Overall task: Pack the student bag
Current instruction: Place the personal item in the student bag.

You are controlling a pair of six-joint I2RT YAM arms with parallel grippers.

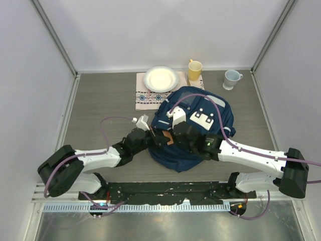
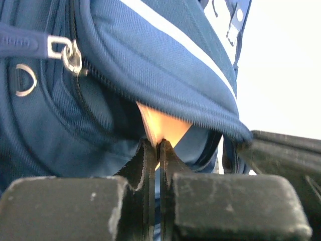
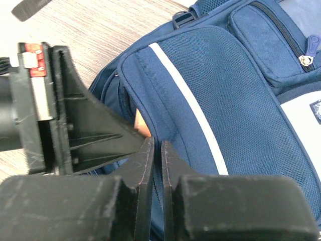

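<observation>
So we've got the student bag (image 1: 196, 131) lying flat mid-table, and both our arms meet at its near-left edge. The right gripper (image 3: 156, 150) is clenched on the navy rim of the bag's flap, with the white stripe running off just past the fingertips. The left gripper (image 2: 158, 149) sits right beside it, jaws pinched together, and straight ahead of their tips there's a pale orange thing (image 2: 163, 128) tucked under the zipper edge. Can't tell whether the tips actually grip it or just touch it. Our guess is we're mid-stuffing that item into the compartment. The next move probably needs the right side to hold the flap up while the left pushes deeper without snagging the zipper.
</observation>
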